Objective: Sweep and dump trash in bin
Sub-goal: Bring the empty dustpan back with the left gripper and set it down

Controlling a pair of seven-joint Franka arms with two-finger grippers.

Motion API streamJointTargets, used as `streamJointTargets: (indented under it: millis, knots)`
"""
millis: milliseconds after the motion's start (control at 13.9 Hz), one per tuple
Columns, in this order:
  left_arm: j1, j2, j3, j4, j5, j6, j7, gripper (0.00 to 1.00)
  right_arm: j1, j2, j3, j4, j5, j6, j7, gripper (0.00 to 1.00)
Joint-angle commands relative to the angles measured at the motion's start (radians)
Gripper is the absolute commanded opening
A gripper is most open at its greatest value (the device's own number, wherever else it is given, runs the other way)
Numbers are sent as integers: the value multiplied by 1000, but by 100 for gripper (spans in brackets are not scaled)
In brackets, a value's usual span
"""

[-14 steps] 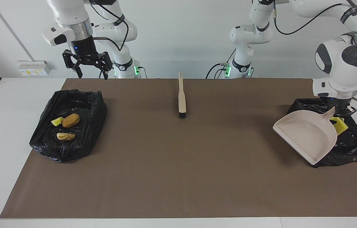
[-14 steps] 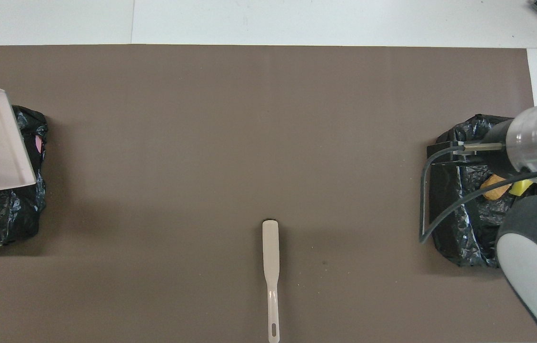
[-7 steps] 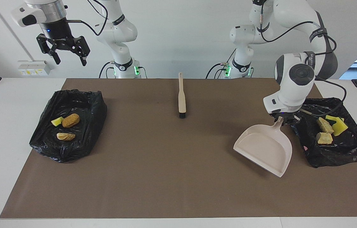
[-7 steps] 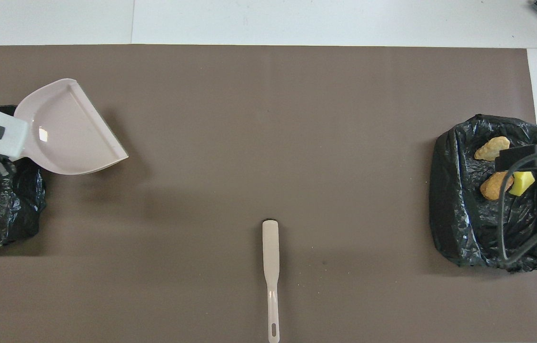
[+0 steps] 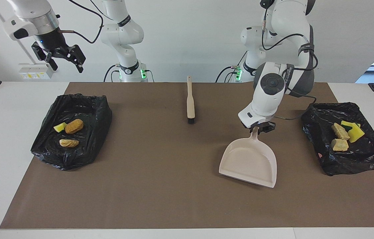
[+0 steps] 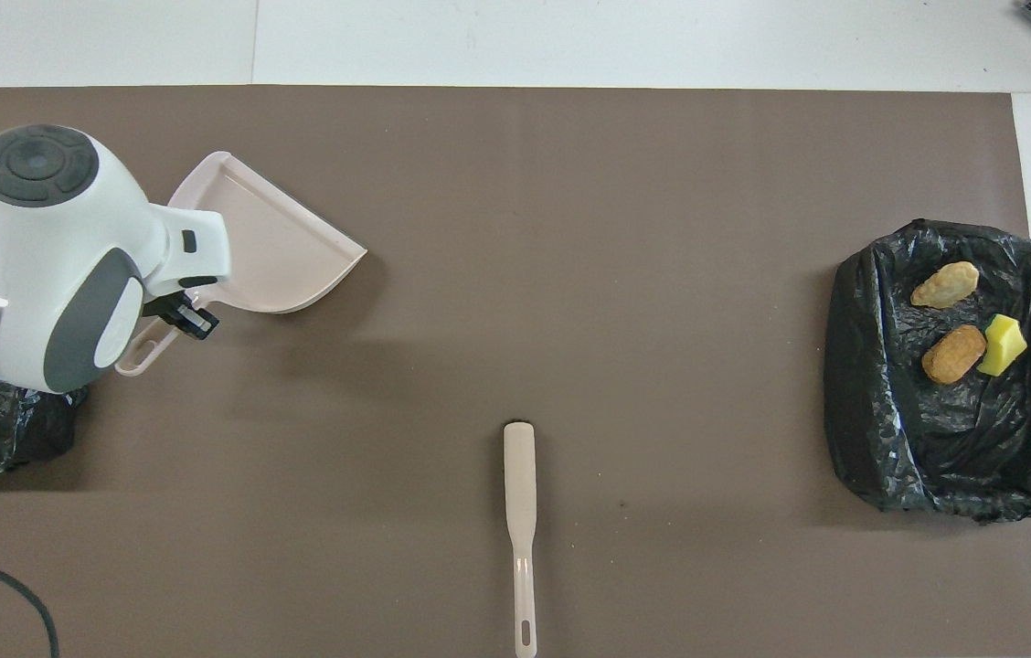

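Emptied dustpan carried low over the brown mat, handle clamped in left pincer. Trash already in black bags at both counter ends. Right pincer released, raised, waiting. Next, probably: setting dustpan down.

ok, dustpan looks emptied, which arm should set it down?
Left, probably. The left pincer is shut on the dustpan handle, over the mat near the brush. The right pincer hangs open and raised, above the other bin bag.
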Motion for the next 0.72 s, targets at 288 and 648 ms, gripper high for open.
streamJointTargets:
  millis: [288, 648]
  knots:
    - [-40, 122, -97, 179, -33, -7, -291, 0, -6, 8, 20, -14, 17, 75, 20, 100]
    - [-123, 240, -123, 342, -22, -11, -418, 0, -3, 6, 22, -13, 20, 71, 21, 100]
